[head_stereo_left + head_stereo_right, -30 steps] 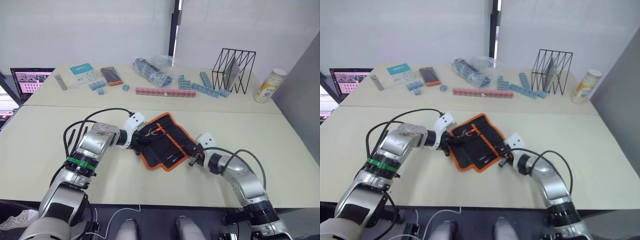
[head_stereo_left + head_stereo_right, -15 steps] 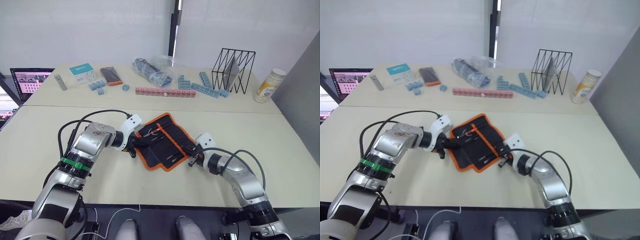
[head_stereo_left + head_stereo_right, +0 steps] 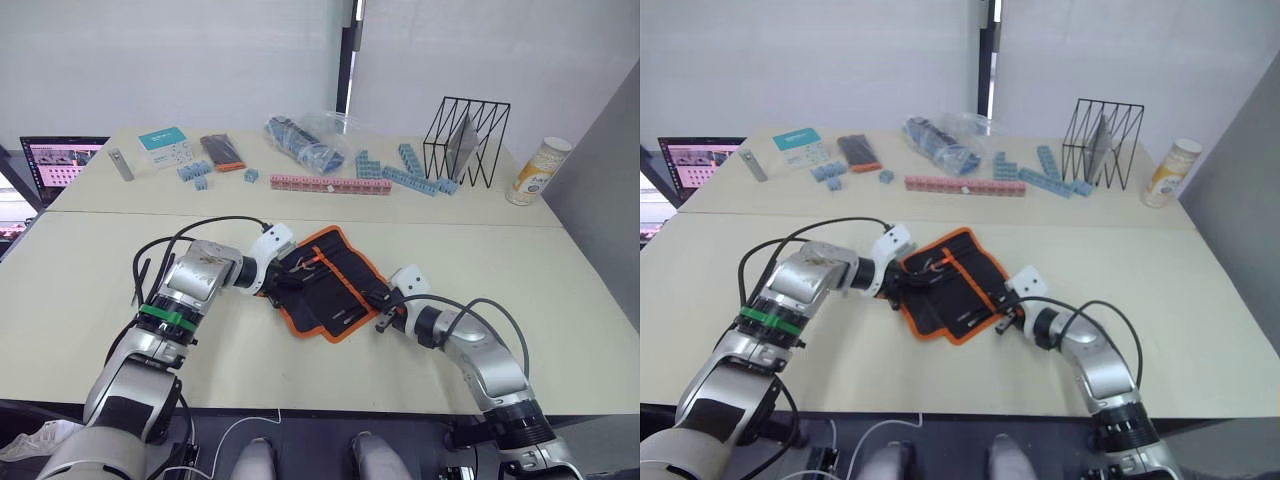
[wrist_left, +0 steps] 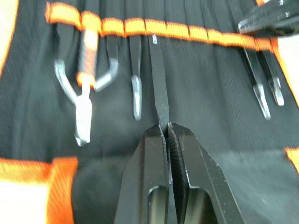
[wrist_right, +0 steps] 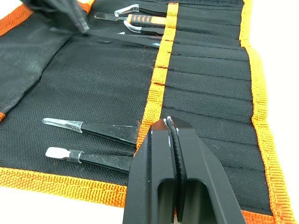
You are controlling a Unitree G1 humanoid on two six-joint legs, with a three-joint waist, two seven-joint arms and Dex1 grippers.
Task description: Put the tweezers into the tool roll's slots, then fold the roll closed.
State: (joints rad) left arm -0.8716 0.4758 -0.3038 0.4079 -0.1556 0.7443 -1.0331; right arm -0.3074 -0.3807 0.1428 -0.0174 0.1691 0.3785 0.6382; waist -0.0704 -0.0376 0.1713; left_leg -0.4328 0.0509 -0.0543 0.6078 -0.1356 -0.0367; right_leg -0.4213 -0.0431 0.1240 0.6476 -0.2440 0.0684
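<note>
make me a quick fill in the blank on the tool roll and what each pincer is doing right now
1. The left pincer is shut on a black ____ whose far end sits under the roll's orange band.
2. The tool roll lies ____ on the table, not folded.
3. The edging of the tool roll is coloured ____.
4. The right pincer is shut at the roll's ____ centre band.

Missing words: tweezer; open; orange; orange

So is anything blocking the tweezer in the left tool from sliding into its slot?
Nothing visible does. The left tool is shut on a tweezer whose far end already sits at the orange band of the tool roll, next to empty slots.
</note>
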